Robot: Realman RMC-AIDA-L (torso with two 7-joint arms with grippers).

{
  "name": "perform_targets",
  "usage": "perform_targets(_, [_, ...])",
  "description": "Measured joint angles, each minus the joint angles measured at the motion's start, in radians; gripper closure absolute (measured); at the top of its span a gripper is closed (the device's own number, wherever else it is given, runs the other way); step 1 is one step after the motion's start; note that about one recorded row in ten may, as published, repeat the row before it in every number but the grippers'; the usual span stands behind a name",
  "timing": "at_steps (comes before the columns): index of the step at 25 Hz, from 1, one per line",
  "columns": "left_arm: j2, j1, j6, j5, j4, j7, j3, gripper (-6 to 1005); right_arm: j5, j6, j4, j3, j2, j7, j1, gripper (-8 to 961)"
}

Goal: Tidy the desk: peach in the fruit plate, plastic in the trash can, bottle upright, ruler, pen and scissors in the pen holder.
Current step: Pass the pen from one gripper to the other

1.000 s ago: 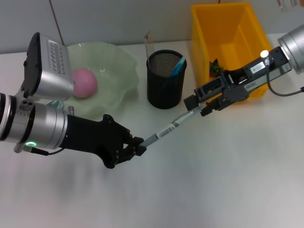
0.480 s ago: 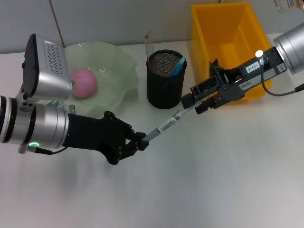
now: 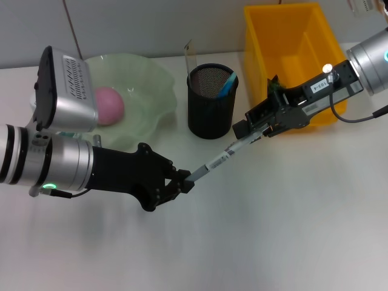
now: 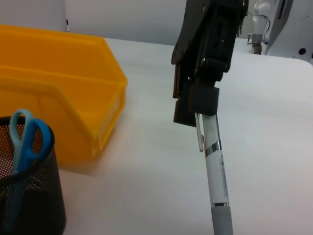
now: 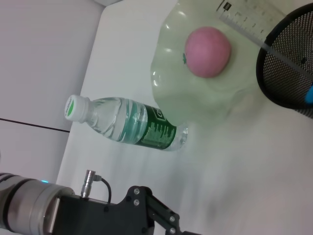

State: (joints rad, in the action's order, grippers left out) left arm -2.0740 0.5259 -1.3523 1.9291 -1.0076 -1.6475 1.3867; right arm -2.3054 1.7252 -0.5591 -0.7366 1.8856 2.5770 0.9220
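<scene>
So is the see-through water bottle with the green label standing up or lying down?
Lying down. The clear plastic water bottle rests on its side on the white desk, beside the pale green fruit plate.

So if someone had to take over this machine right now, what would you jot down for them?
Left hand grips one end of the pen; right hand is closing on the other end, mid-handover above the table.
Done: peach in the fruit plate; scissors and ruler in the pen holder.
Left: pen into the holder; bottle lies on its side beside the plate and needs standing.
Something dark lies in the yellow bin; I cannot tell if it is the plastic.
</scene>
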Motion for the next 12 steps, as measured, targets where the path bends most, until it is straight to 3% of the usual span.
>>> perform_targets(12, [0.000, -0.012, 0.036, -0.003, -0.001, 0.001, 0.018, 818, 0.003, 0.000, 0.012, 0.006, 0.001, 0.000, -0.008, 621])
